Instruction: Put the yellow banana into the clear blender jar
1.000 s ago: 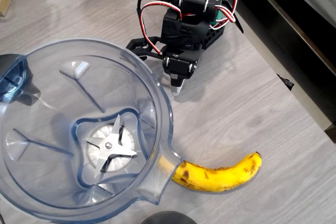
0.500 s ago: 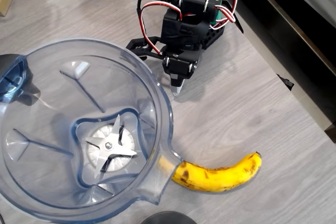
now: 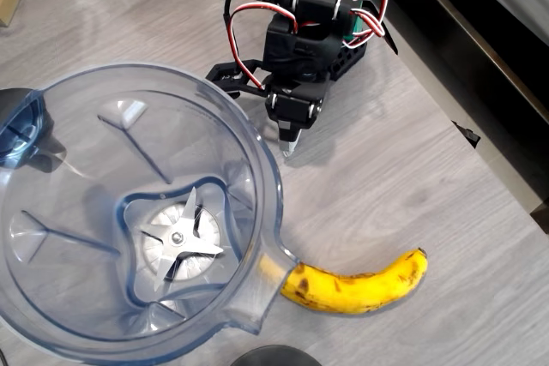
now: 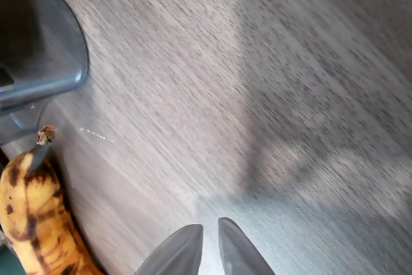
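Fingers [image 4: 193, 249] nearly pressed together — wrist view shows just a thin slit between the two grey tips, nothing pinched. Only the tips are in frame; the rest is cut off at the bottom edge. In the overhead view the gripper [image 3: 289, 145] points down at bare table [image 3: 386, 169], its tip just beside the jar's right rim, not clearly touching; the black arm body hides the fingers above the tip.

Left to right, overhead view: the clear blender jar [image 3: 51, 315] stands upright, cropped at the left and bottom edges, silver blade [image 3: 180, 237] visible at its bottom. A dark blue-grey part at its far left rim [image 3: 19, 126] is only partly in frame — can't tell what it is. The yellow banana [image 3: 356, 285] lies flat on the table right of the jar, outside it, one end tucked under the pour spout [image 3: 257, 289] and seen blurred through the plastic, the other end curving up to the right, well apart from the gripper.

Wrist view: banana [image 4: 29, 223] in the lower left corner, cut off by the frame, stem toward the jar's blurred edge [image 4: 45, 49].
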Robot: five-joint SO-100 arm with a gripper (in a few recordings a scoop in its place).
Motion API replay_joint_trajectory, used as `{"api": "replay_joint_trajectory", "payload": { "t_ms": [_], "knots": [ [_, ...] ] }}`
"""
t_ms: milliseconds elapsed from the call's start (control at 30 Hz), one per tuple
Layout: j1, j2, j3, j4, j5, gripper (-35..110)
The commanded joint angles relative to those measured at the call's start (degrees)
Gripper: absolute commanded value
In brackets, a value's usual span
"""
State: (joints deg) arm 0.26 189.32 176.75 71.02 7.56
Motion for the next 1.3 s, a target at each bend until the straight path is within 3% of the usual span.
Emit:
{"api": "replay_joint_trajectory", "payload": {
  "t_ms": [0,933,1267],
  "knots": [
    [0.62,1.76,0.53,0.44,0.26,0],
    [1.58,1.76,0.53,0.44,0.35,0],
    [-10.72,1.85,0.53,0.09,-0.18,0]
  ]
}}
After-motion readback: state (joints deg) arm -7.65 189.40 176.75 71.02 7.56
